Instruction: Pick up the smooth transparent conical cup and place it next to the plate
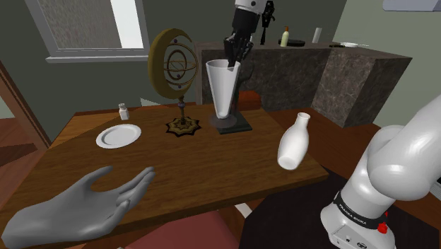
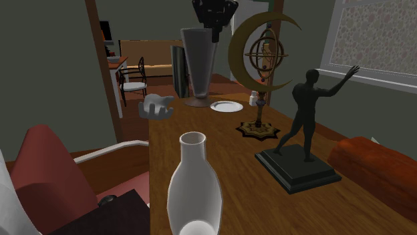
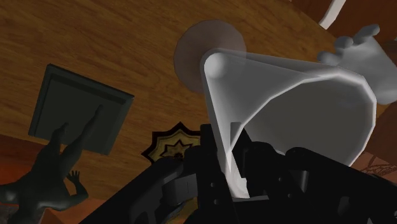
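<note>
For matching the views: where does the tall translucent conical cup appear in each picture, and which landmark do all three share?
Shoulder view: tall translucent conical cup at centre, right of the brass armillary sphere, black gripper at its rim.
Second exterior view: upper centre, left of the round white plate.
Wrist view: directly ahead of the gripper, rim at its fingers.
Shared landmark: the sphere's dark star-shaped base.

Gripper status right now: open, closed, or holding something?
Gripper: closed on the rim of the conical cup.
</note>
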You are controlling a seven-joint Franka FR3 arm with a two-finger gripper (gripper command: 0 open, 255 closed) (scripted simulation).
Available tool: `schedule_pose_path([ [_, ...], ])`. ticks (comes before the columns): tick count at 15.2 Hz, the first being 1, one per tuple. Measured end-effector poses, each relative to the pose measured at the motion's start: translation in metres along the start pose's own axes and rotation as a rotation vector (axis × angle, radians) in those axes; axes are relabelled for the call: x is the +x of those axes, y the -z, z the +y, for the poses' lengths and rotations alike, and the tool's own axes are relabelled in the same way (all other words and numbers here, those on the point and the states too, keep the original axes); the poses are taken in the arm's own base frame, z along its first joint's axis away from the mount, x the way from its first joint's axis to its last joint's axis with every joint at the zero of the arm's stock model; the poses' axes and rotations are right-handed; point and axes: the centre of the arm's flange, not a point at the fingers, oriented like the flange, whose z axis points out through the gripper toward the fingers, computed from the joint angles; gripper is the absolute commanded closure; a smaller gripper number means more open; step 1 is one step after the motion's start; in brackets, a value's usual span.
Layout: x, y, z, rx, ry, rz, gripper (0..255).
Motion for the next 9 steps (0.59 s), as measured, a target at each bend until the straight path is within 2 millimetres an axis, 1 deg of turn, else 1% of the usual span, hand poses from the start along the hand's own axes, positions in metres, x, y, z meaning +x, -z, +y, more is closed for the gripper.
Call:
schedule_pose_path([
  [9,0.006,0.047,-0.009,0.000,0.000,0.000,255],
])
